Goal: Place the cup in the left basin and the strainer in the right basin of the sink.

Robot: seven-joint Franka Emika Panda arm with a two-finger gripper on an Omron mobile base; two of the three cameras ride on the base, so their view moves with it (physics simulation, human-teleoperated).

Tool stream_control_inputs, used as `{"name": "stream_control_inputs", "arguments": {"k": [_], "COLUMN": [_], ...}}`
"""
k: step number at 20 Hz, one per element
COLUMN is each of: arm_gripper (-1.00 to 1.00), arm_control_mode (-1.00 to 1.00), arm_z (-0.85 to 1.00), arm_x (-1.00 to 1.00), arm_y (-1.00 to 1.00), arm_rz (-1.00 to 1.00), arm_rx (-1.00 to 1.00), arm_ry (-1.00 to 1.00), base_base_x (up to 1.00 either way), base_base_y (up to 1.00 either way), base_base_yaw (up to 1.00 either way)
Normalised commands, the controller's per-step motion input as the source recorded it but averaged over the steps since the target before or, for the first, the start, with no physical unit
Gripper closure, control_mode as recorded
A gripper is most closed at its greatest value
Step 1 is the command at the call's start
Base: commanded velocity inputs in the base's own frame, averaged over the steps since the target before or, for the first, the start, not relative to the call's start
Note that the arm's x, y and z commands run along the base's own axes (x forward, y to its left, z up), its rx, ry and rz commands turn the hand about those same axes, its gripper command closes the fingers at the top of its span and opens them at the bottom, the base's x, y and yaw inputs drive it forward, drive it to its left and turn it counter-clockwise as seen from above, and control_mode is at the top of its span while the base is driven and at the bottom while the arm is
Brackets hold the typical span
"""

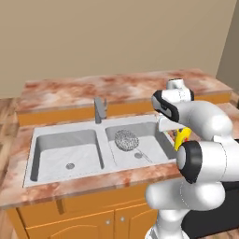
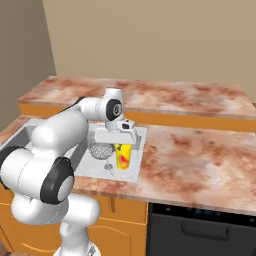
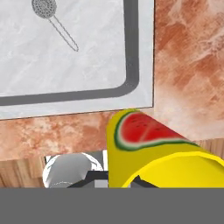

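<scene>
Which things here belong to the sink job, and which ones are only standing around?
Belong to the job:
- cup, yellow with a watermelon mark, held in the gripper
- strainer, lying in the right basin
- left basin
- sink

Only standing around:
- faucet
- marble counter
- dark appliance below the counter
</scene>
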Motion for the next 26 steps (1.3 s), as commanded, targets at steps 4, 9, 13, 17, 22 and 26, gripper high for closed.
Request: {"name": "stream_control_inputs", "arguments": {"k": [4,9,13,17,22,26], "arm_gripper": [1.00,1.00,1.00,1.00,1.00,1.00], "arm_control_mode": [1.00,1.00,1.00,1.00,1.00,1.00], "arm_z": [0.00,0.00,0.00,0.00,0.00,0.00], "arm_x": [0.00,0.00,0.00,0.00,0.00,0.00], "arm_y": [0.00,0.00,0.00,0.00,0.00,0.00], "arm_rz": [0.00,0.00,0.00,0.00,0.00,0.00], "arm_rx": [0.00,0.00,0.00,0.00,0.00,0.00], "arm_ry": [0.00,0.00,0.00,0.00,0.00,0.00], "base_base_x": [0.00,0.00,0.00,0.00,0.00,0.00], "base_base_y": [0.84,0.87,0.75,0.72,0.10,0.00], "base_base_yaw": [-0.07,-0.04,-0.01,0.00,-0.01,0.00]}}
